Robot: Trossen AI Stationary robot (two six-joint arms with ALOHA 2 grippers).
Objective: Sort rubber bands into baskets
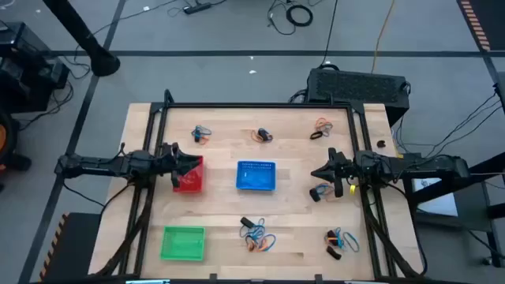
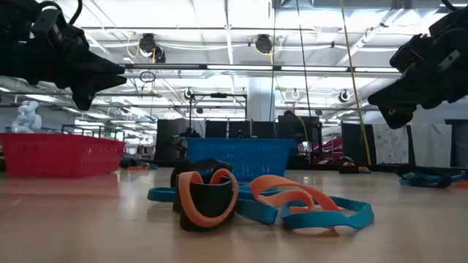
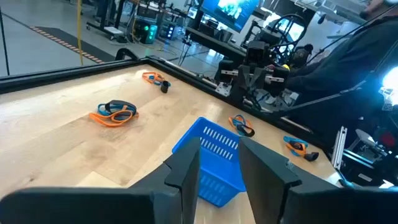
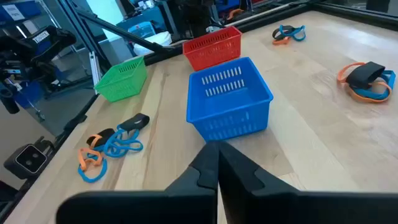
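Three mesh baskets stand on the wooden table: red [image 1: 190,180] at the left, blue [image 1: 256,176] in the middle, green [image 1: 183,243] at the near left. Small heaps of blue, orange and black rubber bands lie around them: three along the far side [image 1: 201,134] [image 1: 263,136] [image 1: 319,128], one at the right [image 1: 319,192], two near the front [image 1: 256,234] [image 1: 341,241]. My left gripper [image 1: 196,163] hovers over the red basket, open and empty [image 3: 217,171]. My right gripper [image 1: 317,172] hangs to the right of the blue basket, shut, with nothing visible between its fingers [image 4: 216,168].
Black rails frame the table's far, left and right sides [image 1: 260,105]. Bare wood lies between the blue basket and the heaps. A dark box [image 1: 359,85] and cables sit beyond the far edge. The low view shows the front heap [image 2: 241,197] close up.
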